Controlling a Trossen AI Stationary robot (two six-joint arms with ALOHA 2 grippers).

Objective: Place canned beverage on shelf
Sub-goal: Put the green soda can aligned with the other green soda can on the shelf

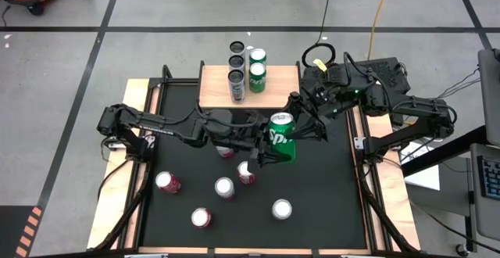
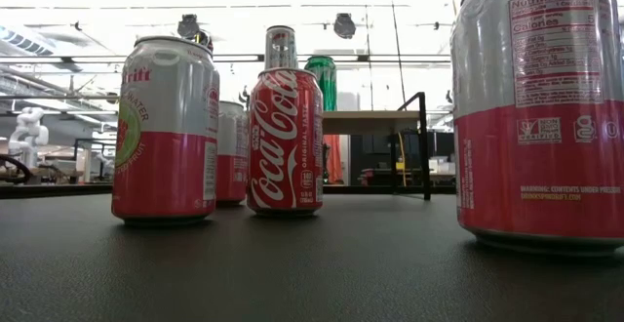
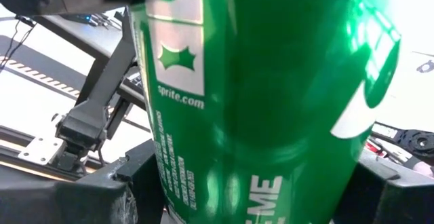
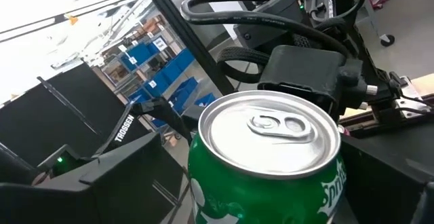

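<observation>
Sprite can (image 1: 281, 138) gripped by left pincer (image 1: 262, 142), above table (image 1: 328, 195).

We look straight down overhead and level from the black surface (image 1: 328, 188); both wrist views crowd the green Sprite can (image 4: 264, 163).
</observation>
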